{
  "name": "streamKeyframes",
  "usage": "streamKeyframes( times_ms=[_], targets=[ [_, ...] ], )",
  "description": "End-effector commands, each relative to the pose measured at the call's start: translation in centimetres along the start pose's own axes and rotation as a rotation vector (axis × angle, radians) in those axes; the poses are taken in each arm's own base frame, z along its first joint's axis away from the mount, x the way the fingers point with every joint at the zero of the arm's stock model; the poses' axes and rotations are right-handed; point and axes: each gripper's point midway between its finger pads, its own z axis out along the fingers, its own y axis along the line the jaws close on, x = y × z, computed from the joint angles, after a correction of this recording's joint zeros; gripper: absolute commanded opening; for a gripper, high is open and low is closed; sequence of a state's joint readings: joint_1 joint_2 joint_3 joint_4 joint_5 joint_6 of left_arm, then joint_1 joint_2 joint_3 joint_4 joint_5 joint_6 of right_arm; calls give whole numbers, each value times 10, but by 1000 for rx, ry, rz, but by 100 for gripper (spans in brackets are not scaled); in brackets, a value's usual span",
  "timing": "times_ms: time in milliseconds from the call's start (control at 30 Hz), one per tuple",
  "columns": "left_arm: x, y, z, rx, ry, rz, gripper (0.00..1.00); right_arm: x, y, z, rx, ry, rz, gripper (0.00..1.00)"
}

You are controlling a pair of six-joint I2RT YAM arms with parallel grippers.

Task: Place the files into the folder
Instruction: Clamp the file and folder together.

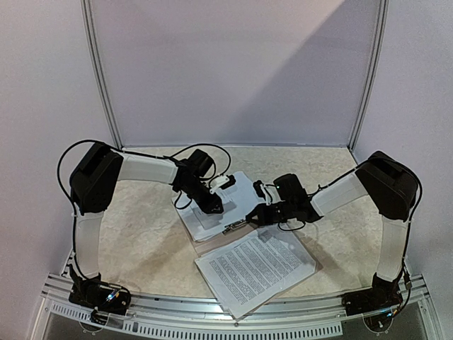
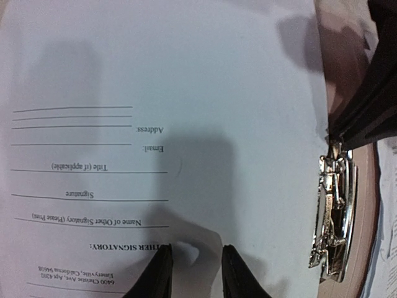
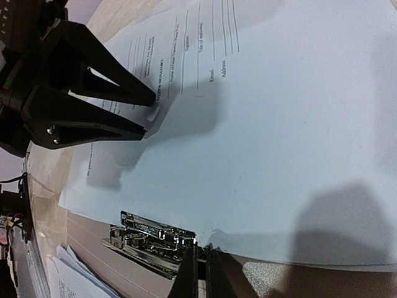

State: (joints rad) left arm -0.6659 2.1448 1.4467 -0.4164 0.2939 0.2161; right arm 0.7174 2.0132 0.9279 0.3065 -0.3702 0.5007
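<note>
On the speckled beige desk (image 1: 141, 234) the folder (image 2: 365, 186) lay open between the arms, one form sheet (image 2: 186, 74) flat on it beside the metal clip (image 2: 335, 217). More files (image 1: 255, 268) lay nearer the bases. The left pincer (image 2: 195, 273) stood part-open, tips pressing the sheet. The right pincer (image 3: 200, 273) was clenched at the sheet's clip-side edge; whether it nipped paper was unclear. The paper looked thin, floppy and slick, so it was probably best taken by an edge.

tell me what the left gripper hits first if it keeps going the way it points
The sheet: the left gripper slants down at it, and its tips seem to touch it, though depth is hard to judge.
</note>
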Motion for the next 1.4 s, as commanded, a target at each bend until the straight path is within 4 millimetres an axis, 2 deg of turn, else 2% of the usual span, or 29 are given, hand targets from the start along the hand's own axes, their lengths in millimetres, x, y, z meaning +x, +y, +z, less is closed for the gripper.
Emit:
streamKeyframes(
  times_ms=[0,133,400,500,633,800,867,1100,1367],
  targets=[
    [63,-18,26,56,211,-41,29,195,-120,-39,501,578,81,0],
    [64,-18,26,52,215,-39,29,196,-117,-46,499,592,59,0],
    [64,-17,27,48,213,-37,29,176,-93,-45,415,549,8,0],
    [63,-17,27,49,212,-38,29,178,-99,-47,442,553,0,0],
    [63,-17,27,49,212,-40,30,179,-103,-37,444,566,0,0],
    [62,-17,27,51,210,-39,29,167,-105,-29,465,545,-5,0],
    [63,-17,27,53,211,-40,29,170,-110,-30,485,558,-11,0],
    [63,-17,27,53,210,-39,29,198,-129,-45,553,616,7,0],
    [62,-18,27,55,208,-38,29,209,-147,-58,687,658,-65,0]
  ],
)
